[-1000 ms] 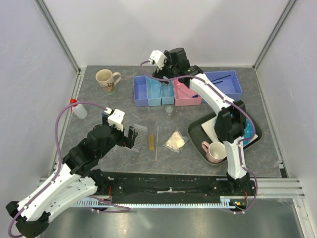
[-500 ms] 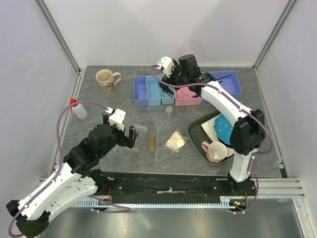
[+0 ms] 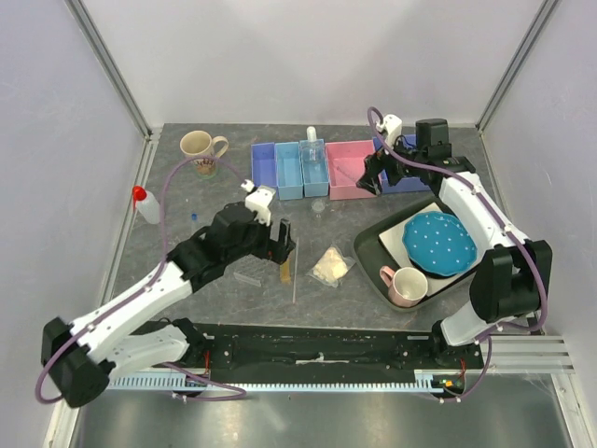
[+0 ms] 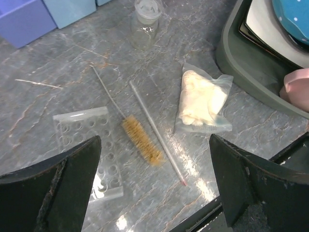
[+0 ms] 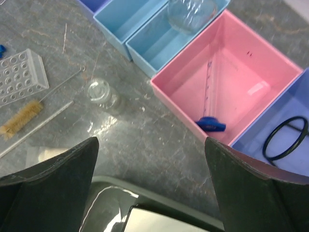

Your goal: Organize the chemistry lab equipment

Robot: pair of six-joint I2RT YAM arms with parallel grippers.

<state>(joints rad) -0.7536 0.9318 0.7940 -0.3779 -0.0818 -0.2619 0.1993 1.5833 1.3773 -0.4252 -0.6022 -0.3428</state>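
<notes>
left gripper [image 4: 154, 141]: it is hovering well above the loose items nearest you, jaws spread wide with nothing between them.
clear rack [image 4: 89, 154]: it is lying flat under the left finger. It is probably light, stiff and slick, so you are best pinching across one short end wall.
amber stick [image 4: 141, 140]: this bristled brush on a thin wire is lying just beside the rack. The bristles are likely giving way under pressure, so take the wire close above them.
thin rod [image 4: 154, 130]: it is lying just right of the brush. It is looking brittle and prone to rolling, so close gently at mid-length.
whitish bag [image 4: 202, 101]: it is sitting near the rod, soft and crumpled. Grab the bunched middle.
white-capped clear bottle [image 4: 145, 21]: it is standing upright farther on. Grip the body below the cap.
right gripper [image 5: 152, 145]: it is hanging above the bins, jaws wide and empty.
pink bin [image 5: 241, 72]: it is holding a blue-capped tube [image 5: 208, 96].
blue bin [image 5: 256, 140]: it is holding the black wire ring [image 5: 285, 137].
</notes>
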